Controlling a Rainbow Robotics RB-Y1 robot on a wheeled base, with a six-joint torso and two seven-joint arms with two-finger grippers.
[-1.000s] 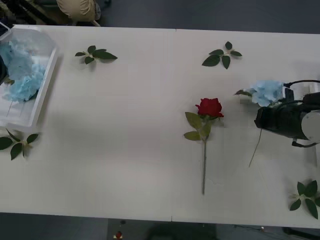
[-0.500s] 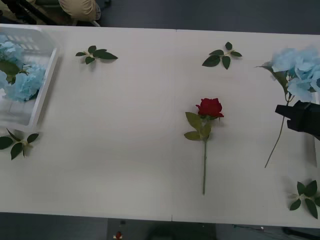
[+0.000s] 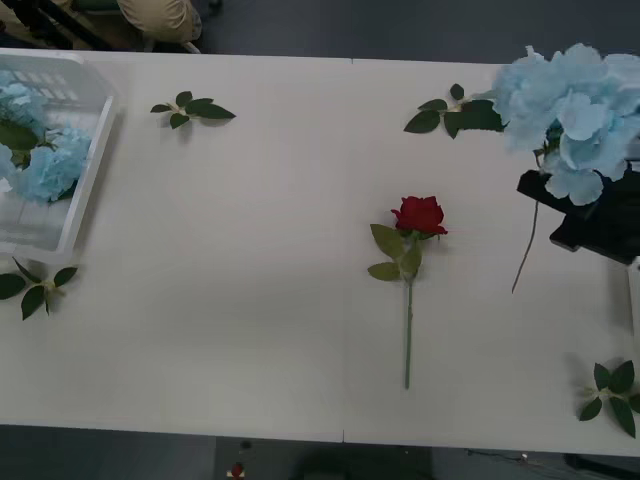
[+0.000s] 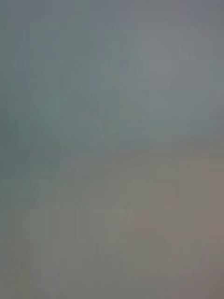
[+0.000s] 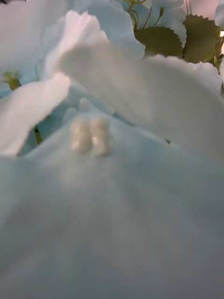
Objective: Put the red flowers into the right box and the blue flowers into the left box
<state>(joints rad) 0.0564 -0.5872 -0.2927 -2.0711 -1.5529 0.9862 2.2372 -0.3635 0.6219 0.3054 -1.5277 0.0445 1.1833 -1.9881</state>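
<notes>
The right gripper, jaws hidden so their state cannot be told, carries a blue flower far across the tabletop from the left box.

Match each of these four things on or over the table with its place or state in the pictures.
Things:
1. red rose
2. lifted blue hydrangea
3. white basket
4. right end effector

Places or states:
A. at the table's far left, with blue blooms inside
B. lying flat mid-table
C. raised at the far right, stem dangling
D. dark shape under the raised bloom

Pairs: 1-B, 2-C, 3-A, 4-D
</notes>
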